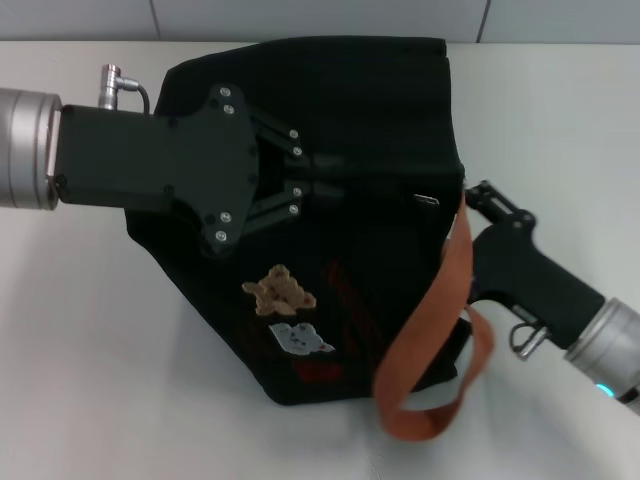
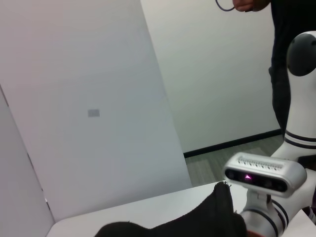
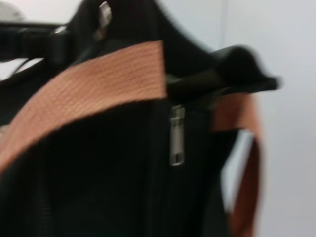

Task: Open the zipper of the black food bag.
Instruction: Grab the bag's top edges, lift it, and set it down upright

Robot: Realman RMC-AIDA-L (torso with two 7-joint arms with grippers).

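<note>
The black food bag point(image 1: 340, 110) lies on the white table with its bear patches point(image 1: 280, 292) and red lettering facing up. An orange-brown strap handle point(image 1: 440, 300) loops down its right side. My left gripper point(image 1: 338, 175) reaches in from the left over the bag, its fingers close together and pinching a ridge of black fabric. That fabric point(image 2: 217, 207) rises into the left wrist view. My right gripper point(image 1: 476, 196) sits against the bag's right edge, one finger point(image 3: 242, 71) pressing just above the strap point(image 3: 98, 84). A small silver pull point(image 1: 427, 200) point(image 3: 177, 136) hangs nearby; it belongs to the zipper.
The white table point(image 1: 100, 350) surrounds the bag, with a pale wall behind it. The left wrist view shows white wall panels and the robot's right wrist camera point(image 2: 264, 175) on its white arm.
</note>
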